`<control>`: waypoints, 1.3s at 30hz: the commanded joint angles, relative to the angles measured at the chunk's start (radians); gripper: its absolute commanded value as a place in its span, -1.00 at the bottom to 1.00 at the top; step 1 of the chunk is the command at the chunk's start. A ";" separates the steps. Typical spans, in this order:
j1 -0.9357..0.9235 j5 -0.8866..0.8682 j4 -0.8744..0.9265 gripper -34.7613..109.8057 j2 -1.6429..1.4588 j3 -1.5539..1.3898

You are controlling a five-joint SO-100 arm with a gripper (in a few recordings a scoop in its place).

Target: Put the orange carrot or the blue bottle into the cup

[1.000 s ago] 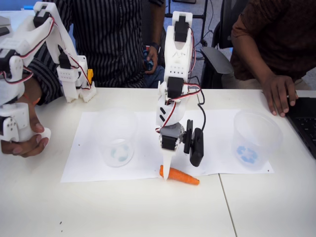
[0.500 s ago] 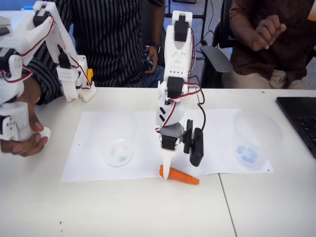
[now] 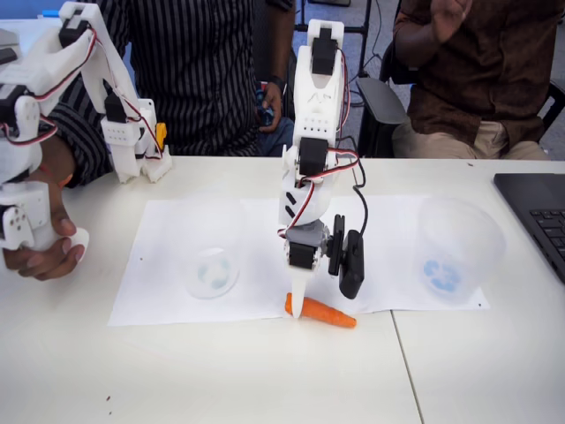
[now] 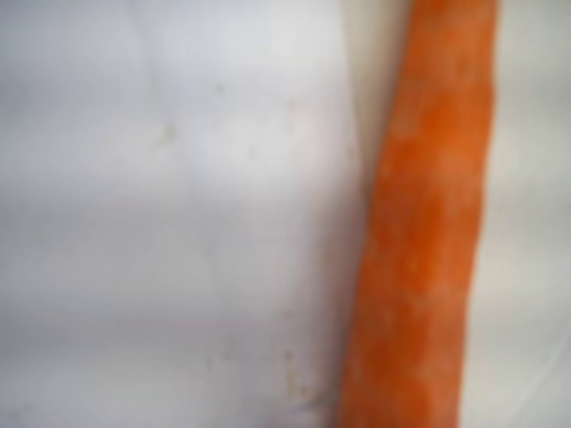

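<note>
Bright even room light, soft shadows on the table [image 3: 221, 371], wrist view blurred, orange carrot [image 4: 428, 232] out of focus

1. A white table [image 3: 221, 380] spans the fixed view.
2. A white paper sheet [image 3: 159, 265] lies flat on the table's middle.
3. A wide clear plastic cup [image 3: 457, 252] with a bold blue mark at its base stands upright on the sheet's right end.
4. A black laptop [image 3: 538, 216] sits at the table's right edge.
5. Two seated people are behind the table: one in a striped shirt [image 3: 199, 71], one in a brown shirt [image 3: 494, 62].
</note>
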State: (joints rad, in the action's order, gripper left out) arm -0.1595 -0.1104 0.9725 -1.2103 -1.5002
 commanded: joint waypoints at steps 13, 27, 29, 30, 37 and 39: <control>-0.018 -0.017 0.011 -0.37 -0.164 0.069; -0.012 -0.009 0.183 -0.36 -0.399 0.086; -0.018 -0.006 0.186 -0.36 -0.442 0.086; -0.020 -0.006 0.186 -0.36 -0.466 0.086; -0.020 -0.002 0.272 -0.36 -0.701 0.086; -0.021 -0.002 0.296 -0.36 -0.753 0.086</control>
State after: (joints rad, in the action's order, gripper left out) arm -0.1595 -0.1058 1.2379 -1.7273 -1.5018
